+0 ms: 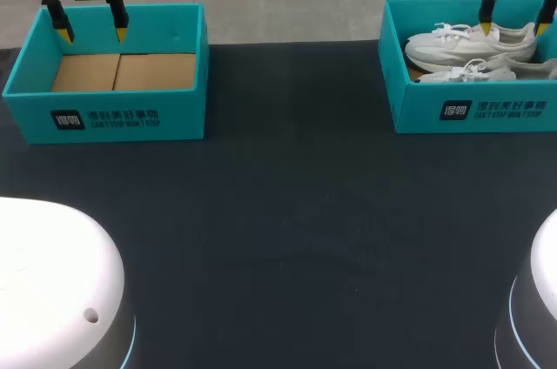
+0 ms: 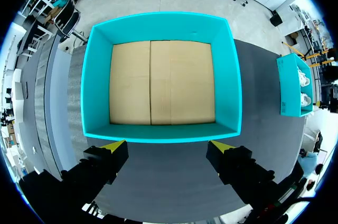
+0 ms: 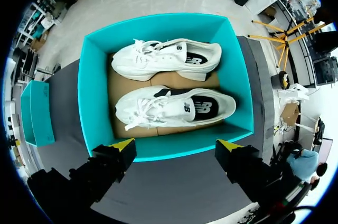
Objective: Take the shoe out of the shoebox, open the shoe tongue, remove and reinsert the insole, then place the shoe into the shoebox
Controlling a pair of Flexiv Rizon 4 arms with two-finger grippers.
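You have two white shoes lying side by side in the teal shoebox (image 3: 91,102), straight ahead of your right gripper (image 3: 177,145). The near shoe (image 3: 174,109) is the closer one to the fingers, and the far shoe (image 3: 166,59) lies behind it by the back wall. Both toes point to the side where your other arm is. You can see the dark insides of both shoes from above.

Your right gripper is spread wide and holds nothing. It hangs above the box, with its yellow tips over the near wall, and it touches no shoe. The shoes fill most of the box floor, with only a thin strip of brown cardboard showing around them.

Your left gripper (image 2: 168,145) is spread wide too, and it has nothing in it. It hangs over the near wall of a second teal box (image 2: 95,86), which shows just a brown cardboard floor (image 2: 161,84).

The two boxes sit well apart at the far side of the dark table (image 1: 287,212), with a wide flat stretch of table between them
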